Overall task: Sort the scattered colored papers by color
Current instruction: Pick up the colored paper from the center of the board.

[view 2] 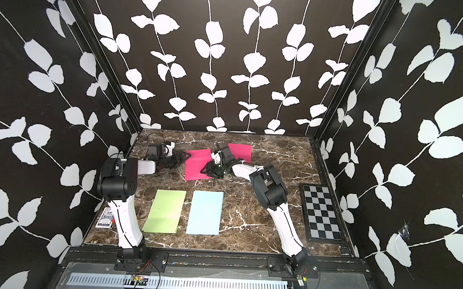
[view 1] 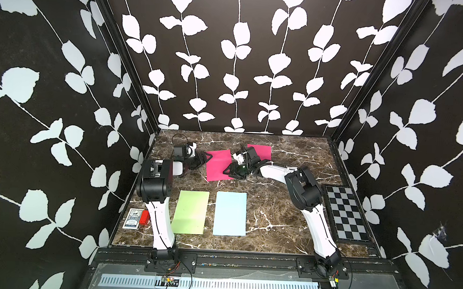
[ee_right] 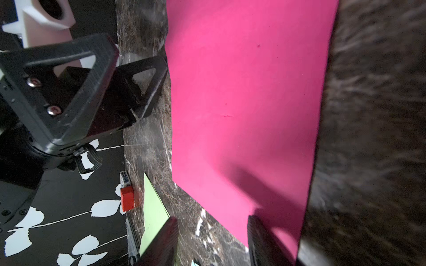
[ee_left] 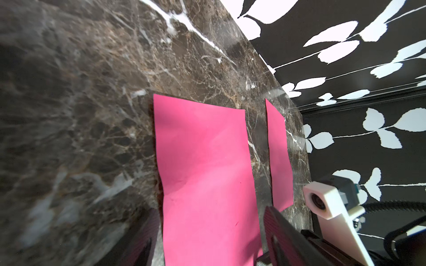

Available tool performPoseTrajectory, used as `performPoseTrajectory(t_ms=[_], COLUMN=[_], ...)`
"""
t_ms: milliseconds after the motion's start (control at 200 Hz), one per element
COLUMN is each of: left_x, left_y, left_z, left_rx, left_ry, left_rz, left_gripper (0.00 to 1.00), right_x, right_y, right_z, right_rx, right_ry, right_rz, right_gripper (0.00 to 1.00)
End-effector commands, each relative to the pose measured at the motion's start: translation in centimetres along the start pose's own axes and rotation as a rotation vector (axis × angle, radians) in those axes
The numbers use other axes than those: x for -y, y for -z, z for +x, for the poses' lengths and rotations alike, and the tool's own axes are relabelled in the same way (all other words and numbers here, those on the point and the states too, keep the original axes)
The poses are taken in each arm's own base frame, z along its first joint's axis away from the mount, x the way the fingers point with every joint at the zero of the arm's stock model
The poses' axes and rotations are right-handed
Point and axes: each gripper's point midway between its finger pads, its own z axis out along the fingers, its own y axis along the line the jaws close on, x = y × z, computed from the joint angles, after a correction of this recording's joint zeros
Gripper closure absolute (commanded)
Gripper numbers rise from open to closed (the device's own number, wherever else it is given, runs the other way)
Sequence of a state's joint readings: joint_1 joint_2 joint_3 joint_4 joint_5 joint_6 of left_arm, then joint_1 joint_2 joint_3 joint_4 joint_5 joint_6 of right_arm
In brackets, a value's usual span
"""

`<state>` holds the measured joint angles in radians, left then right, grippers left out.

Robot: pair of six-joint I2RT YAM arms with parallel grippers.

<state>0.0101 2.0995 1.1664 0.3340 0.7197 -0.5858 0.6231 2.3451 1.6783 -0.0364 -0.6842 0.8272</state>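
Observation:
Two magenta-pink papers lie flat at the back of the marble table. The nearer pink sheet (view 1: 217,165) (ee_left: 202,161) (ee_right: 242,92) has a gripper on each side. My left gripper (view 1: 208,158) (ee_left: 212,232) is open at its left edge, holding nothing. My right gripper (view 1: 228,172) (ee_right: 215,237) is open low over its front right corner, with bare marble between the jaws. The farther pink sheet (view 1: 263,150) (ee_left: 277,149) is partly hidden behind my right wrist. A light green sheet (view 1: 191,212) and a pale blue sheet (view 1: 230,214) lie side by side at the front.
A black-and-white checkerboard panel (view 1: 347,212) lies along the table's right edge. A patterned card box (view 1: 133,218) with a red block (view 1: 144,217) sits at the front left corner. Patterned walls enclose the table on three sides.

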Motion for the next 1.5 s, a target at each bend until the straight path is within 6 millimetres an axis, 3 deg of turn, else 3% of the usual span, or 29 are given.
performPoseTrajectory(t_ms=[0, 520, 640, 1210, 1396, 1491], left_x=[-0.8, -0.8, -0.3, 1.5, 1.4, 1.6], left_y=[0.1, -1.1, -1.2, 0.1, 0.2, 0.2], left_z=[0.2, 1.0, 1.4, 4.4, 4.8, 4.5], left_rx=[-0.029, -0.115, -0.130, -0.242, -0.264, -0.252], left_ry=[0.017, 0.077, 0.093, 0.063, 0.049, 0.050], left_rz=[-0.034, 0.019, 0.060, 0.165, 0.158, 0.168], left_gripper=[0.25, 0.25, 0.31, 0.39, 0.46, 0.56], right_x=[2.4, 2.2, 2.3, 2.3, 2.4, 2.3], right_y=[-1.1, -1.0, -1.0, -1.1, -1.2, -1.2], right_z=[1.0, 1.0, 1.1, 1.4, 1.5, 1.5], right_rx=[-0.033, -0.034, -0.034, -0.038, -0.040, -0.041], right_ry=[-0.049, -0.050, -0.053, -0.068, -0.073, -0.072], right_rz=[0.041, 0.035, 0.035, 0.017, 0.013, 0.010], right_gripper=[0.51, 0.50, 0.50, 0.50, 0.50, 0.50])
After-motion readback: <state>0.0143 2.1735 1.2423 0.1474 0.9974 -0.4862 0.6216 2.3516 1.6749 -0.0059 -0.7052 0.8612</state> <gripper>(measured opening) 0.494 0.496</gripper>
